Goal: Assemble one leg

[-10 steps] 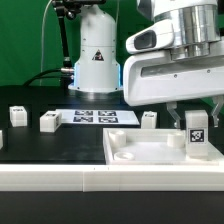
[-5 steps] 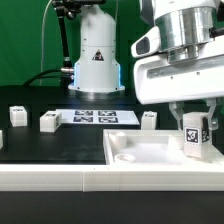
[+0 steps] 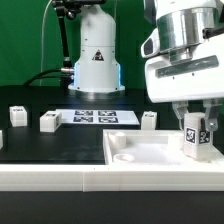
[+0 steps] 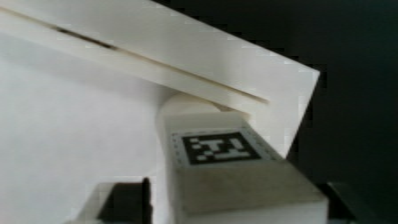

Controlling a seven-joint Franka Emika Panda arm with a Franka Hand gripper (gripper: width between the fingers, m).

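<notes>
My gripper (image 3: 197, 122) is opening around a leg (image 3: 194, 136), a small white post with a black-and-white tag on its face. The leg stands upright at the right-hand corner of the large white tray (image 3: 140, 163) in the exterior view. I cannot tell whether the leg touches the tray floor. In the wrist view the leg (image 4: 221, 160) sits between my two dark fingers (image 4: 125, 202), with the tray's raised rim (image 4: 178, 72) just behind it and the tray floor beside it.
Three more loose white legs (image 3: 17, 116) (image 3: 49, 122) (image 3: 149, 119) stand on the black table behind the tray. The marker board (image 3: 95, 117) lies in front of the robot base (image 3: 97, 55). A white table edge (image 3: 80, 183) runs along the front.
The gripper's body has shifted toward the exterior view's right. The leg has stayed at the tray's right corner and has sunk very slightly.
</notes>
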